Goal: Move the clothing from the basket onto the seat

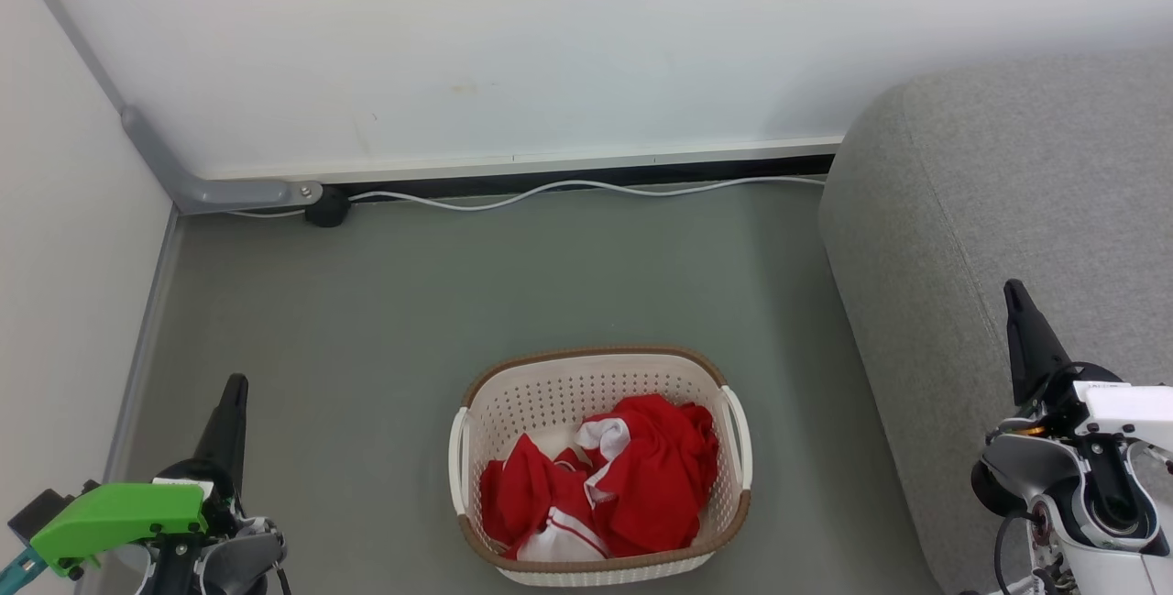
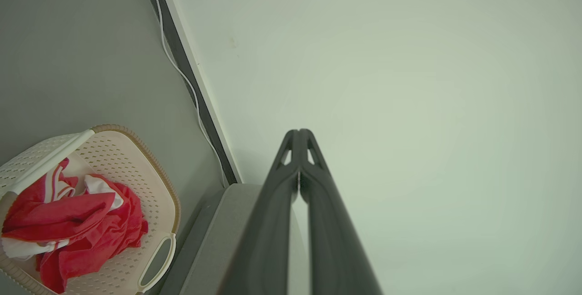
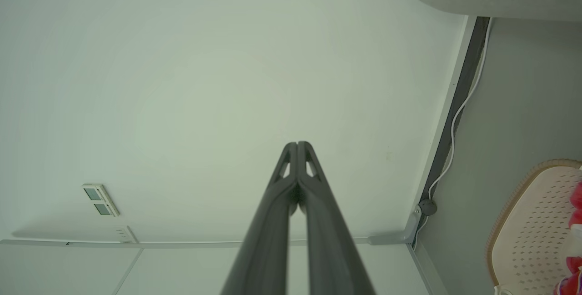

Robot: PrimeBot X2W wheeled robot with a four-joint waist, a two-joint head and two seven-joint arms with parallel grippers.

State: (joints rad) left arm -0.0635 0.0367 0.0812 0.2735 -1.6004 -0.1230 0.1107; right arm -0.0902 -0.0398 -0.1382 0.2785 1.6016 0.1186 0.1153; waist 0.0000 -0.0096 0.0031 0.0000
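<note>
The cream-white basket with a brown rim stands on the grey floor, low in the middle of the head view. Inside it lies the clothing, crumpled red fabric with white panels. The light-grey seat fills the right side. My left gripper sits at the lower left, shut and empty, well left of the basket. My right gripper is shut and empty at the lower right, in front of the seat. The left wrist view shows the basket, the clothing and shut fingers. The right wrist view shows shut fingers toward the wall.
A white wall with a dark baseboard runs behind, with a white cable and a black foot along it. A side wall closes the left. Grey floor lies between the basket and the walls.
</note>
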